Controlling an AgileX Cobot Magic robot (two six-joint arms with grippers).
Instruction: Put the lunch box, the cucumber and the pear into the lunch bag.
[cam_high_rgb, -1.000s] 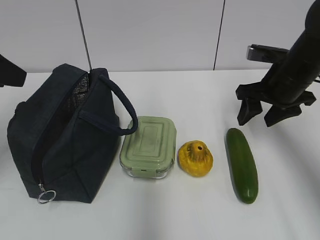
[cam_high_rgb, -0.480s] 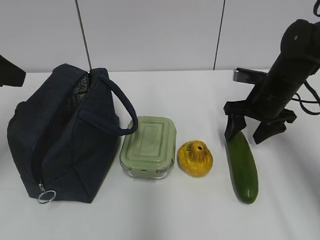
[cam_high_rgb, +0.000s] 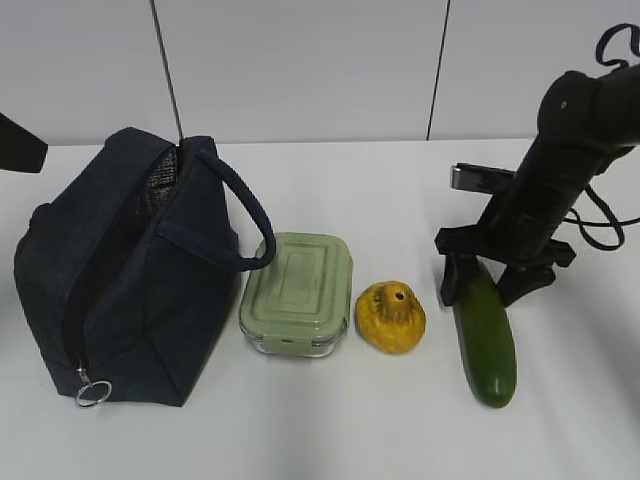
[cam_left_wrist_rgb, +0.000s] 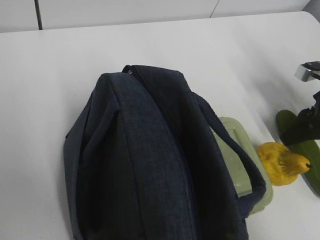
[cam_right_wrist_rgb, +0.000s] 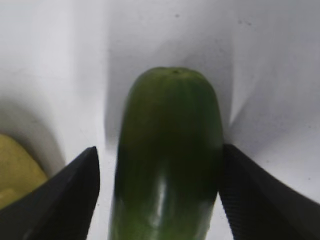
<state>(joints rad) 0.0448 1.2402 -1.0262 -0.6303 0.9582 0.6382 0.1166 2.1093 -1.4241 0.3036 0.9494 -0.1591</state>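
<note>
The dark navy lunch bag (cam_high_rgb: 130, 280) stands at the left with its top open, and it fills the left wrist view (cam_left_wrist_rgb: 150, 165). The sage-green lunch box (cam_high_rgb: 298, 290) lies next to it, then the yellow pear (cam_high_rgb: 390, 318), then the dark green cucumber (cam_high_rgb: 485, 340). My right gripper (cam_high_rgb: 480, 290) is open and low, with one finger on each side of the cucumber's far end. In the right wrist view the cucumber (cam_right_wrist_rgb: 170, 150) lies between the black fingers (cam_right_wrist_rgb: 65, 200), which stand slightly apart from it. Only a dark tip of my left arm (cam_high_rgb: 18, 145) shows at the left edge.
The bag's loop handle (cam_high_rgb: 240, 210) arches over the lunch box's corner. A metal ring pull (cam_high_rgb: 92, 392) hangs at the bag's near end. The white table (cam_high_rgb: 330, 430) meets a pale wall at the back. The pear (cam_right_wrist_rgb: 15, 175) lies close to the right gripper's left finger.
My right gripper has moved left and down from above the table's back right until it straddles the cucumber's far end. The objects and the left arm have not moved.
</note>
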